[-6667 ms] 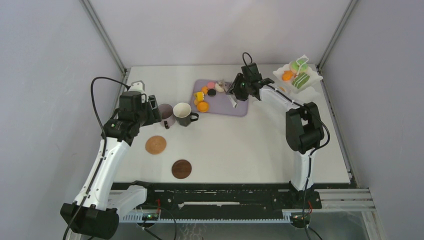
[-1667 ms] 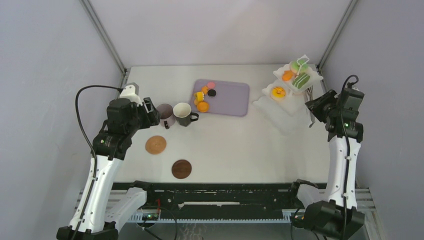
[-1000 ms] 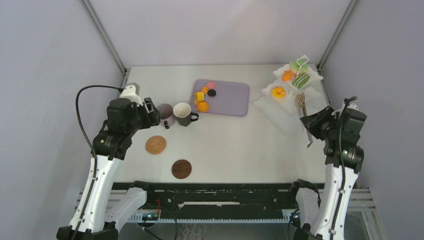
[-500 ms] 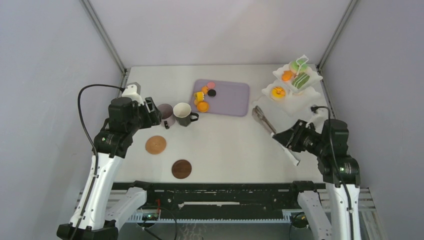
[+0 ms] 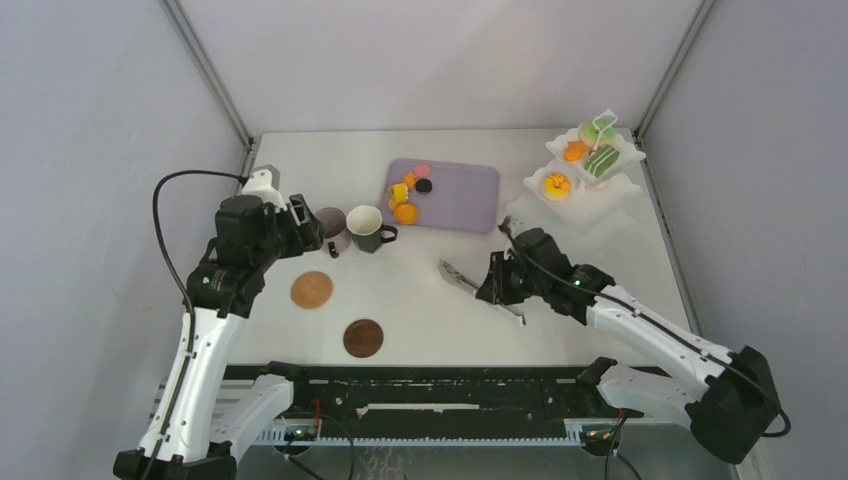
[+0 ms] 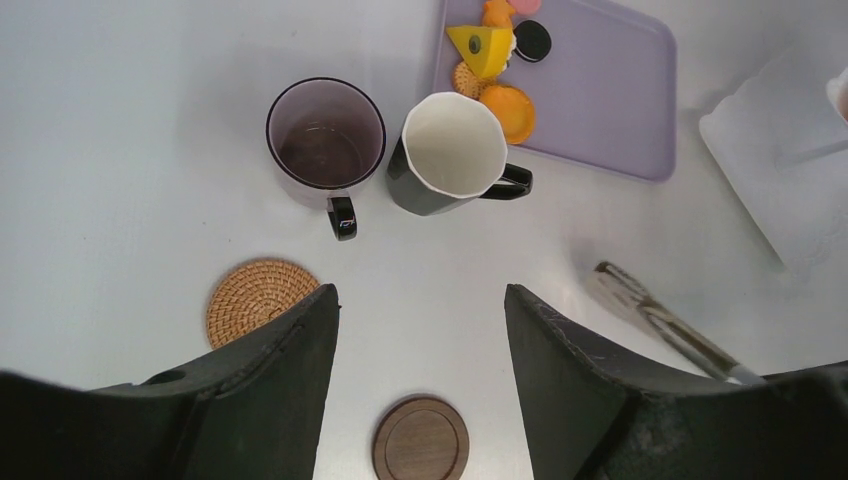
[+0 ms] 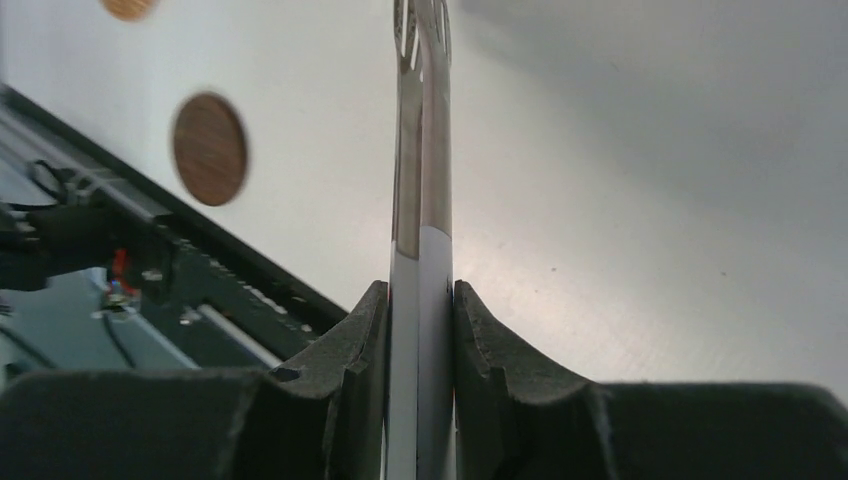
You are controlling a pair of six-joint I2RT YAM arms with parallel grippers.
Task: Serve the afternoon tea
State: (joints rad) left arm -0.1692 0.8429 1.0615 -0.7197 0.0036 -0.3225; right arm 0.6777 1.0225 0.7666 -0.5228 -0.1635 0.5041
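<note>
A: Two mugs from above: mauve mug (image 5: 333, 228) just beside dark mug (image 5: 365, 227), off the woven coaster (image 5: 311, 289) and dark coaster (image 5: 363, 338); sweets (image 5: 405, 213) on the lilac tray (image 5: 465, 195), more on the stand (image 5: 590, 210). Left wrist?
B: Shows left gripper (image 6: 420, 300) spread wide, empty, above those mugs.
A: Right wrist?
B: Shows right gripper (image 7: 420, 300) clamped on the tongs (image 7: 421, 120) over the table (image 7: 650, 200).
A: Step?
B: Probably ferrying sweets to the stand; next, over to the tray, nipping one gently.
</note>
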